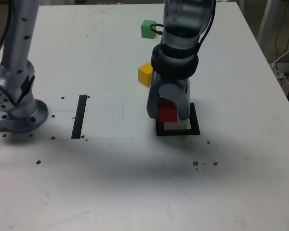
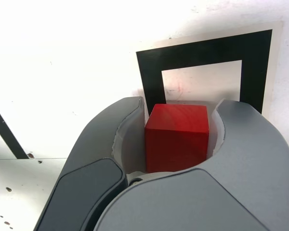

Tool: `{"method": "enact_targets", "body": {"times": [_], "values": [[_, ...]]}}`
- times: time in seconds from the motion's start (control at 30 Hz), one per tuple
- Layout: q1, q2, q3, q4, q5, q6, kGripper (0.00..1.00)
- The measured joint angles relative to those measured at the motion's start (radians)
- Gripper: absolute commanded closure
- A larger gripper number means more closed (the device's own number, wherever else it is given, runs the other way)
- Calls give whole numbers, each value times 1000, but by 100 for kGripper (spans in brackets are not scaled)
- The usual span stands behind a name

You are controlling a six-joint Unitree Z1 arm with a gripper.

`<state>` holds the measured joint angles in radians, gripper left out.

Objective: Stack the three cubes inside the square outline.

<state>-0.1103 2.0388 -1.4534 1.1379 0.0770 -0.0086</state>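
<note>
Small matte red cube (image 2: 177,137) clamped betw. grey gripper (image 2: 177,144) jaws, hanging over black tape square outline w/ white centre (image 2: 151,72); can't tell if touching. Yellow cube (image 1: 145,73) near outline, green cube (image 1: 148,28) further back on white table (image 1: 111,183)

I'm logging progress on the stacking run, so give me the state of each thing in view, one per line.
hand: shut on the red cube, above the square outline.
red cube: held between the jaws, not yet released.
yellow cube: loose on the table, outside the outline.
green cube: loose on the table, farther back, unstacked.
square outline: white centre bare, no cube resting in it yet.
</note>
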Motion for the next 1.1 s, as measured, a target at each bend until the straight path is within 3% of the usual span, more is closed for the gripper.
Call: {"method": "enact_targets", "body": {"times": [0.3, 0.37, 0.53, 0.6, 1.1], "values": [[0, 15, 0, -32, 6, 0, 68], [0, 17, 3, -40, 9, 0, 58], [0, 19, 16, -59, 13, 4, 17], [0, 19, 21, -65, 13, 9, 8], [12, 2, 65, -82, 32, 12, 1]]}}
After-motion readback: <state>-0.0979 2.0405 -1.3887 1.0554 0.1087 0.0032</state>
